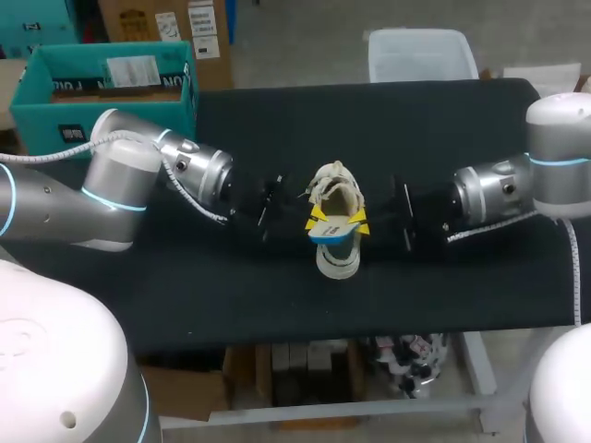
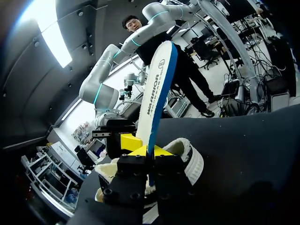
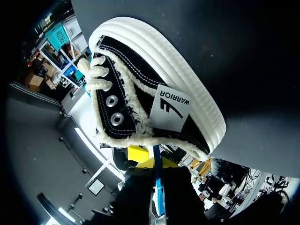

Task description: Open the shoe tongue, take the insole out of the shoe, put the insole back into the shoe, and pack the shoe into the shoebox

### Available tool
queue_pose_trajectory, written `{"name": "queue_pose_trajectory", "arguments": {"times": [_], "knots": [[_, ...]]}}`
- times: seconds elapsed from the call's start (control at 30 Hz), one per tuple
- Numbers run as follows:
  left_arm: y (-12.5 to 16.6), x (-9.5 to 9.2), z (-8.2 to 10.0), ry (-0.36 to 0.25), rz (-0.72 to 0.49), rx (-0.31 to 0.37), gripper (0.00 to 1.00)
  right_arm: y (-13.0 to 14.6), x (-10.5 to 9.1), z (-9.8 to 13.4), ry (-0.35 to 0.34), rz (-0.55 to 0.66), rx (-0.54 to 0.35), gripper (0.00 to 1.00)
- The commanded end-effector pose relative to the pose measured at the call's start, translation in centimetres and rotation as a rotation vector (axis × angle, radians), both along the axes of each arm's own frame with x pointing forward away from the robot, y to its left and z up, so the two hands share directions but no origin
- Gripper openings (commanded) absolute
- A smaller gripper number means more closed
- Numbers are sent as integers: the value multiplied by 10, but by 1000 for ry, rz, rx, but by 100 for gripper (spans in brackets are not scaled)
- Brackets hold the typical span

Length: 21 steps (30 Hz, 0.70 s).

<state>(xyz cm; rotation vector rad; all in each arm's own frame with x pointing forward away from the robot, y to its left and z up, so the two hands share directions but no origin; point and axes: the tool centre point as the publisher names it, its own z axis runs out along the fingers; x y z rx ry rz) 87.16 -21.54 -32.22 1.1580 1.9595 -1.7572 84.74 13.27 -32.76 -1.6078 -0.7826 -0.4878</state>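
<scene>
In the frame's middle the insole (image 1: 334,234) is lifted out of the shoe (image 1: 334,185). The left gripper (image 1: 318,218) and the right gripper (image 1: 358,226) both pinch it. I judge that putting it back and packing are still left.

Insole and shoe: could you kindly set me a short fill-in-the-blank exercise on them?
The insole, white on one face, has a ___ edge.
The shoe rests on a ___ table.
The left gripper, shut on the insole, has ___ fingertips.
The shoebox stands on my ___ arm's side.
Missing: blue; black; yellow; left.
</scene>
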Motion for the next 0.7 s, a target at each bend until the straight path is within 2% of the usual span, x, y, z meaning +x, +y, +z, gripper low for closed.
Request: {"name": "queue_pose_trajectory", "arguments": {"times": [0.03,0.33,0.57,0.6,0.63,0.7], "knots": [[-2,8,-6,3,-1,2,0,0,7,-6,4,10,9,0],[-4,24,-13,9,21,24,0,1,23,-20,14,18,18,0],[-3,25,-14,12,23,26,0,-2,21,-14,12,14,14,0],[-3,24,-14,12,22,26,0,-2,20,-12,9,11,10,3],[-3,24,-14,12,21,26,0,-3,18,-10,7,9,8,19],[-3,24,-14,13,20,26,0,-4,14,-6,0,3,-2,25]]}}
